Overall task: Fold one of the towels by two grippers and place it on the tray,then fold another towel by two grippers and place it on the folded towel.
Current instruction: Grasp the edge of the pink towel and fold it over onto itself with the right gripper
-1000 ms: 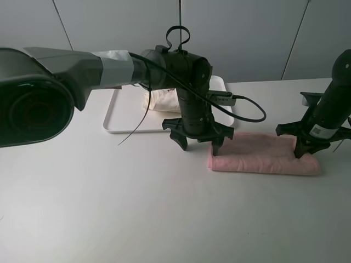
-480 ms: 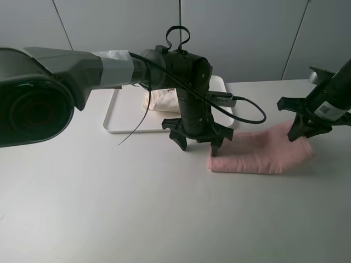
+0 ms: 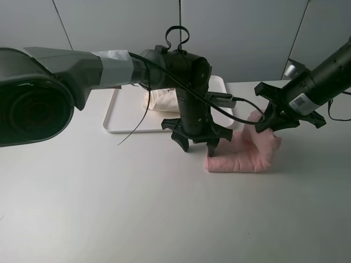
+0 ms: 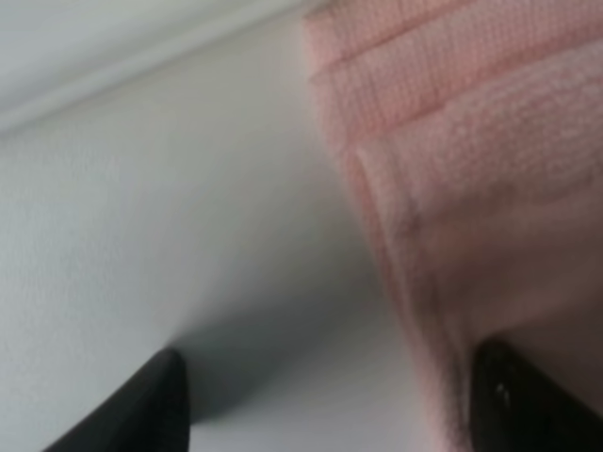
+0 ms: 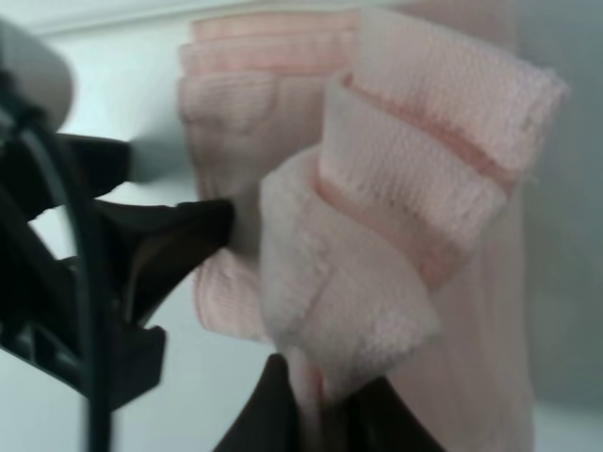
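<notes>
The pink towel (image 3: 241, 157) lies as a folded strip on the table to the right of the tray (image 3: 116, 116). My right gripper (image 3: 268, 121) is shut on its right end, which hangs lifted and curled over toward the left; the right wrist view shows the pinched fold (image 5: 377, 245) between the fingers. My left gripper (image 3: 198, 144) stands open at the strip's left end, one fingertip (image 4: 528, 405) on the pink edge (image 4: 452, 169) and the other (image 4: 151, 405) on bare table. The cream towel (image 3: 160, 101) lies bunched on the tray, partly hidden by the left arm.
The left arm's grey link and large camera housing (image 3: 33, 104) fill the left of the high view. A black cable (image 3: 247, 115) loops from the left wrist over the pink towel. Grey wall panels stand behind the white table (image 3: 137, 208).
My right gripper has lifted the pink towel's right end and carried it left toward the left gripper, so the strip now bends up and over. The left arm has stayed in place.
</notes>
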`<control>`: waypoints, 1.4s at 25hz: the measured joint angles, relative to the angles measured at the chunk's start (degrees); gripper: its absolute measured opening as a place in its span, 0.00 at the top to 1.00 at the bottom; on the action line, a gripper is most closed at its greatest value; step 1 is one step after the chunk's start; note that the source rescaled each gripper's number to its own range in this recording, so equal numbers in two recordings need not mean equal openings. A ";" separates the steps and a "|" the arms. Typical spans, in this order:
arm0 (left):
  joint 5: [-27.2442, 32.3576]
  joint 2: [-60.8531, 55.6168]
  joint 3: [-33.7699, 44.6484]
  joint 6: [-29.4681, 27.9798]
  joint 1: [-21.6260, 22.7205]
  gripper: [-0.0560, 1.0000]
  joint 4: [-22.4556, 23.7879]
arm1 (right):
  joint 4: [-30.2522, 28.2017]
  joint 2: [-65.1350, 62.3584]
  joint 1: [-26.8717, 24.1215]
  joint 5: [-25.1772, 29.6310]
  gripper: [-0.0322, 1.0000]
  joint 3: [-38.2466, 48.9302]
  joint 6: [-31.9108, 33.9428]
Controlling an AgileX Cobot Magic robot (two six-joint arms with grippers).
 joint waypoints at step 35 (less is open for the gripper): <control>1.35 0.00 0.00 2.57 1.00 0.03 -0.01 | 30.74 10.11 3.26 -7.83 0.48 5.95 -28.33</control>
